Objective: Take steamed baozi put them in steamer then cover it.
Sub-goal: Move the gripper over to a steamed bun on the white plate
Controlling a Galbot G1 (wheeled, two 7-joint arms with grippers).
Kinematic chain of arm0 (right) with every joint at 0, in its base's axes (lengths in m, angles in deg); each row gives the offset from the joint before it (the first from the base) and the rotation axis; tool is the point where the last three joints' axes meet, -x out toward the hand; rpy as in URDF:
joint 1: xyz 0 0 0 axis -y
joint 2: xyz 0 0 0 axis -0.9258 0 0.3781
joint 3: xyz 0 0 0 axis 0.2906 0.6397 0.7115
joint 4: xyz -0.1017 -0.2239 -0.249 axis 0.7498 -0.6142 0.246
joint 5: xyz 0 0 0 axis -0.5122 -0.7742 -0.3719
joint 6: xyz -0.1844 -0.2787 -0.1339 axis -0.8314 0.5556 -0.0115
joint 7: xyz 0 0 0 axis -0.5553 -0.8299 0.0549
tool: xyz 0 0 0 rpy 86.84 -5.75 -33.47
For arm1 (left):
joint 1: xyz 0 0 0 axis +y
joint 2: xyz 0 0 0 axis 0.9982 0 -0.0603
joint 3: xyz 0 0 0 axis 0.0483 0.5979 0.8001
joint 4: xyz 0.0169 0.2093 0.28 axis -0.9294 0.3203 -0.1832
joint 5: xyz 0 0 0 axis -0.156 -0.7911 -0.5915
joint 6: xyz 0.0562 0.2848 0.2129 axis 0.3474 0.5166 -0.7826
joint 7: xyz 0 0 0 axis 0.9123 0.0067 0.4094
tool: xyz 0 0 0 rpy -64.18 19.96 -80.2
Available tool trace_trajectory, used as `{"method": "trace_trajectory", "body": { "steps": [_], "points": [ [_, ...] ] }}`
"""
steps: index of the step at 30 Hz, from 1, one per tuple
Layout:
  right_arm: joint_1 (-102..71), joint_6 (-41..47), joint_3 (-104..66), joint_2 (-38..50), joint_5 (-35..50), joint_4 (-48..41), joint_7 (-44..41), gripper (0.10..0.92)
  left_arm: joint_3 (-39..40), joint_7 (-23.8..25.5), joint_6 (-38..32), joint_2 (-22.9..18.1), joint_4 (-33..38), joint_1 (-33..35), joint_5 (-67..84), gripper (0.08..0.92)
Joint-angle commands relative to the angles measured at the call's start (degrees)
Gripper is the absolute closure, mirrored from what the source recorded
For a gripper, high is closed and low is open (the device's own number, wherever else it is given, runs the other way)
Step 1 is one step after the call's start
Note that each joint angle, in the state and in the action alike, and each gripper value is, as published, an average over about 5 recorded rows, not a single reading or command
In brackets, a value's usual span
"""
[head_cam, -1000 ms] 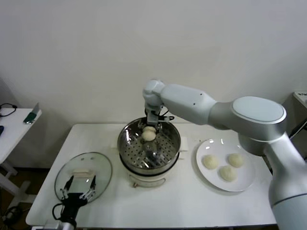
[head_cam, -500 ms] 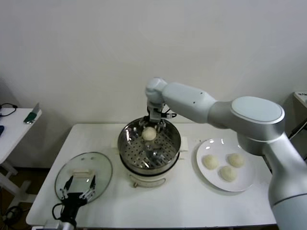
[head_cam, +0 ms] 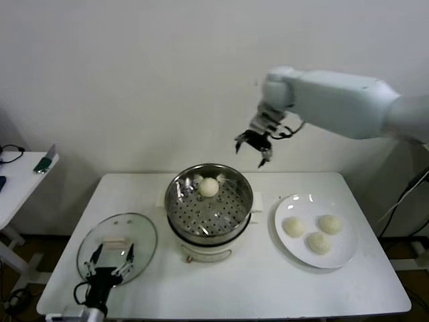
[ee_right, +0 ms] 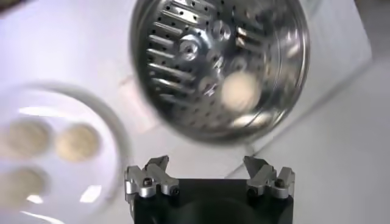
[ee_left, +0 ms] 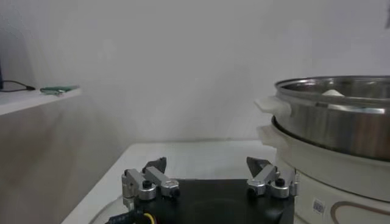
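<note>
R gripper (head_cam: 254,147) just let go, lifted clear | 1 baozi (head_cam: 209,187) now in steamer (head_cam: 181,208) | 3 left on plate (head_cam: 285,243) | your L gripper (head_cam: 107,263) idle, open by lid (head_cam: 137,231)

The steamer (head_cam: 209,213) is sitting mid-desk (head_cam: 268,288) with one baozi (head_cam: 209,187) lying in it toward the back. To its right, a plate (head_cam: 295,248) is carrying three buns (head_cam: 318,242). To its left, a lid (head_cam: 117,245) is lying flat near the left edge.
</note>
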Motion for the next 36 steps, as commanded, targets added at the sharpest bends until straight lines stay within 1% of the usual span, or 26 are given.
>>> {"method": "trace_trajectory", "body": {
  "steps": [1,6,11,18,22,28,36],
  "points": [
    [4.77,22.30,13.93,19.11,8.43,17.90,6.71,0.203,0.17,0.01,0.09,-0.13,-0.36,-0.46,-0.18,0.177],
    [-2.40,29.10,10.05,20.79,8.76,21.33,12.33,0.203,0.18,0.03,0.11,-0.06,-0.33,-0.67,-0.13,0.177],
    [-11.55,32.00,3.99,20.00,4.39,18.62,14.71,0.203,0.15,0.03,0.08,0.07,-0.29,-0.65,-0.46,0.177],
    [-22.26,31.77,-3.90,15.90,-2.19,9.21,15.09,0.203,0.11,-0.03,-0.10,-0.18,-0.33,-0.29,-0.67,0.177],
    [-26.56,31.54,-7.66,13.20,-4.16,5.22,15.08,0.203,0.09,-0.08,-0.18,-0.34,-0.45,-0.10,-0.78,0.177],
    [-30.15,31.29,-10.97,10.80,-4.69,1.56,14.99,0.203,-0.11,-0.13,-0.27,-0.59,-0.54,0.19,-0.90,0.177],
    [-32.67,30.55,-12.93,9.92,-6.09,-1.38,14.73,0.203,-0.02,-0.17,-0.44,-0.86,-0.90,0.28,-1.02,0.177]
  ]
}}
